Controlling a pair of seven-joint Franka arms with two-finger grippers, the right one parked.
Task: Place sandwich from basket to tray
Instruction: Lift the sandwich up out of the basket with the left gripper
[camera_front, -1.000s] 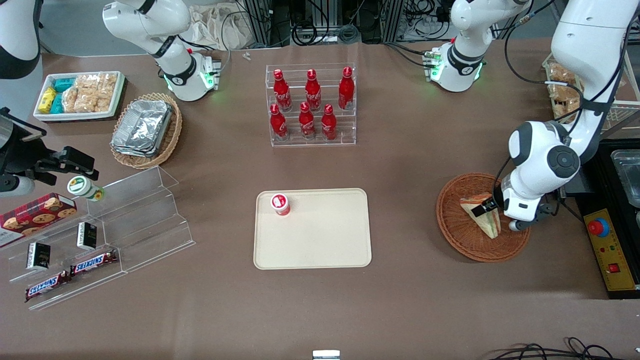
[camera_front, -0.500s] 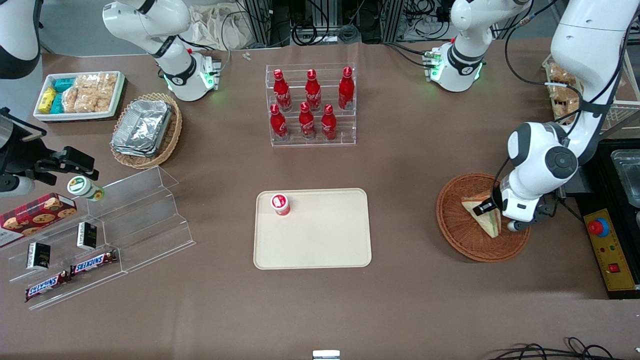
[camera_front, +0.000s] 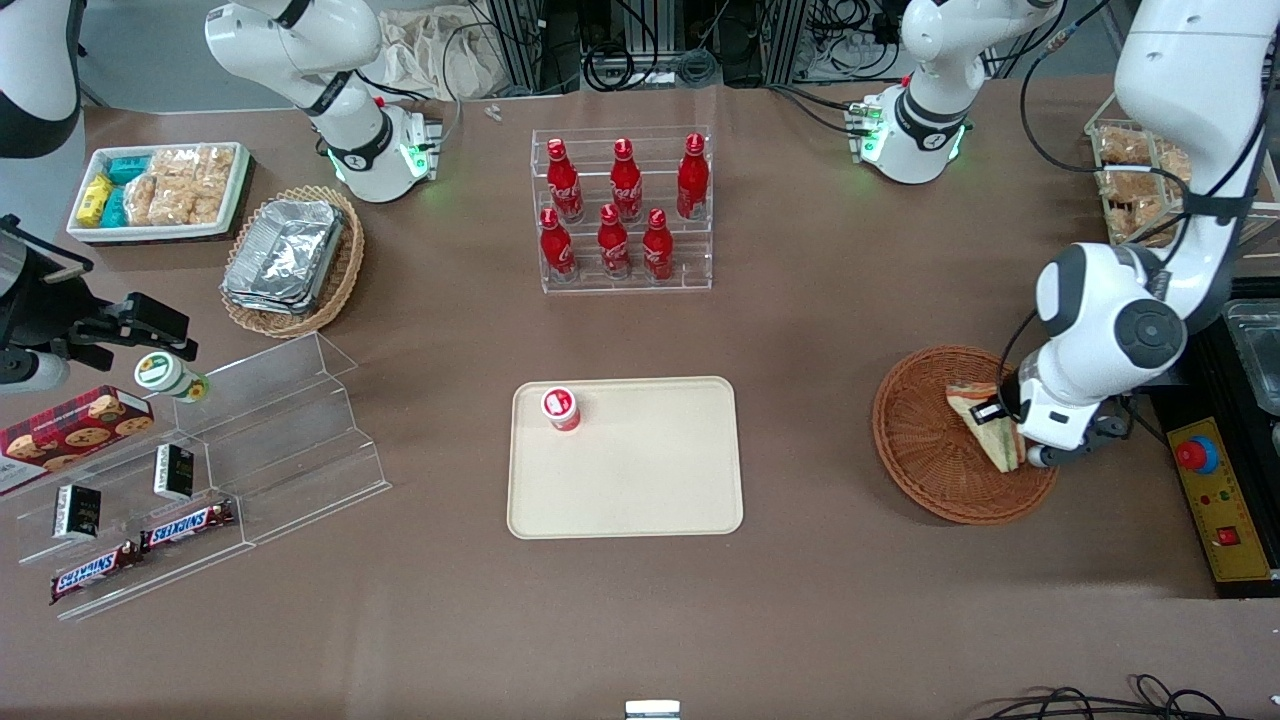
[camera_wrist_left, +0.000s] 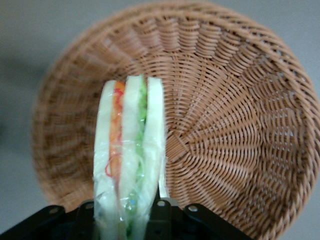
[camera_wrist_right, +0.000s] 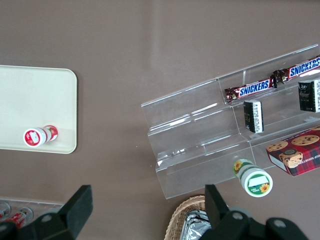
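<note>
Front view: the left arm's gripper (camera_front: 1003, 430) is low over the round reddish-brown basket (camera_front: 925, 470), at the part of it nearest the working arm's end of the table; its fingers are closed on the sandwich (camera_front: 985, 425), one black finger (camera_front: 987, 413) lying against the wedge's white bread face; the sandwich stands on edge within the basket's outline, its tip pointing toward the front camera; whether it touches the weave or is just above it cannot be told. Left wrist view: the sandwich (camera_wrist_left: 131, 160) is clamped upright between the gripper (camera_wrist_left: 127, 220) fingers, the bread slices pressed together with orange-red and green filling showing between them under clear wrap; the basket (camera_wrist_left: 240, 115) floor spreads out beneath it. The cream-beige tray (camera_front: 650, 480) lies flat at mid-table, well apart from the basket toward the parked arm's end; a small red-and-white cup (camera_front: 561, 407) stands on the tray's corner farthest from the front camera; a clear rack of red bottles (camera_front: 622, 210) stands farther from the front camera than the tray.
</note>
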